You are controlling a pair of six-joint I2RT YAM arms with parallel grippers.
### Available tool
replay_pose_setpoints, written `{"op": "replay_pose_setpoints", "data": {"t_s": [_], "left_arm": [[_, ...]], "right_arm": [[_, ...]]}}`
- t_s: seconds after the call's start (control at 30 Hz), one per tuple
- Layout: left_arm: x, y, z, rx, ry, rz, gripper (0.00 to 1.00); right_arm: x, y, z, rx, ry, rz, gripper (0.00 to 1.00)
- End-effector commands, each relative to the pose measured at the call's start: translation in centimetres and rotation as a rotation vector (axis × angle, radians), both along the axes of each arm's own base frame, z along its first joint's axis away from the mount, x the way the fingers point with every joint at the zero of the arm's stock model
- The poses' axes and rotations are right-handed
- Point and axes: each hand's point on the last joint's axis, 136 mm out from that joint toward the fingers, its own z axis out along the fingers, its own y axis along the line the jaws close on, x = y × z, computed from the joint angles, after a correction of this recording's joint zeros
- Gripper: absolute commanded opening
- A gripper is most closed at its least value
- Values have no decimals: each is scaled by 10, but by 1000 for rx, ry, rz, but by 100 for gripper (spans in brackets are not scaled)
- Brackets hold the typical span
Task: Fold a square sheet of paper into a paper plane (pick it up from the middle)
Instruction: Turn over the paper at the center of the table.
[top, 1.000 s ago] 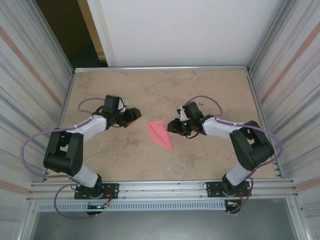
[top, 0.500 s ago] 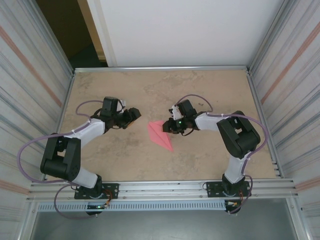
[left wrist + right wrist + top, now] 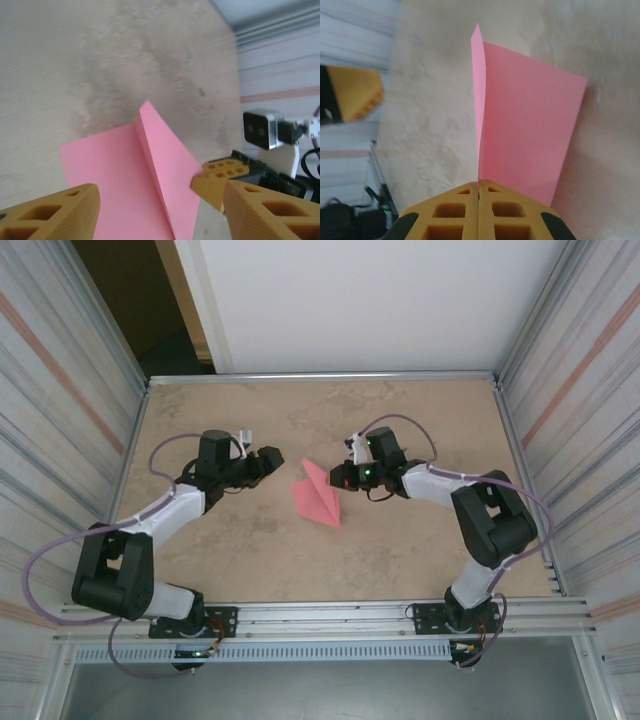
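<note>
Since half a second ago both grippers have swung toward the back of the table point(image 3: 420, 415), and the paper point(image 3: 318, 497) has turned with the right one, its near tip pulled up off the spot where it lay

From above, the left arm reaches forward and right, elbow low, left gripper point(image 3: 270, 459) short of the paper and apart from it. The right arm bends inward from its base, right gripper point(image 3: 336, 477) at the paper's right edge. Ribbed panel walls point(image 3: 60, 390) flank the mottled tan table; a white wall point(image 3: 380, 300) stands behind, a dark gap at its left

Left wrist view: the left gripper point(image 3: 160, 192) has its jaws spread wide, nothing between them but the paper point(image 3: 115, 170) beyond, one flap raised along a crease. An orange finger of the right gripper point(image 3: 220, 181) touches that flap's edge

Right wrist view: the right gripper point(image 3: 479, 189) is pinched tight on the paper point(image 3: 525, 125), at its raised fold. The left gripper point(image 3: 357, 92) shows at left, blurred
</note>
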Motion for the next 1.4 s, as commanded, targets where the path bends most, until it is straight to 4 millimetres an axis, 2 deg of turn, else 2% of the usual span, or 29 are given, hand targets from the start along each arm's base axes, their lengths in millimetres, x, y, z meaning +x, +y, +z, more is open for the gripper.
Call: {"op": "replay_pose_setpoints", "data": {"t_s": [0.0, 0.13, 0.23, 0.4, 0.6, 0.7, 0.9, 1.37], "left_arm": [[-10, -25, 55, -94, -191, -100, 69], [-21, -46, 88, -133, -294, -176, 71], [-23, -55, 101, -166, -313, -194, 73], [-22, -70, 106, -230, -307, -228, 70], [-22, -75, 103, -247, -298, -230, 68], [-23, -82, 109, -276, -307, -252, 67], [-24, -91, 119, -338, -320, -277, 51], [-28, -92, 133, -382, -374, -300, 38]], "right_arm": [[13, 5, 62, 139, -110, -23, 4], [22, 8, 99, 243, -135, -36, 4], [26, 11, 124, 330, -140, -31, 4], [29, 13, 148, 429, -137, -21, 4], [31, 12, 166, 506, -134, -20, 5], [31, 12, 173, 529, -135, -18, 5], [30, 12, 185, 581, -124, -13, 5], [33, 7, 200, 651, -134, -15, 5]]}}
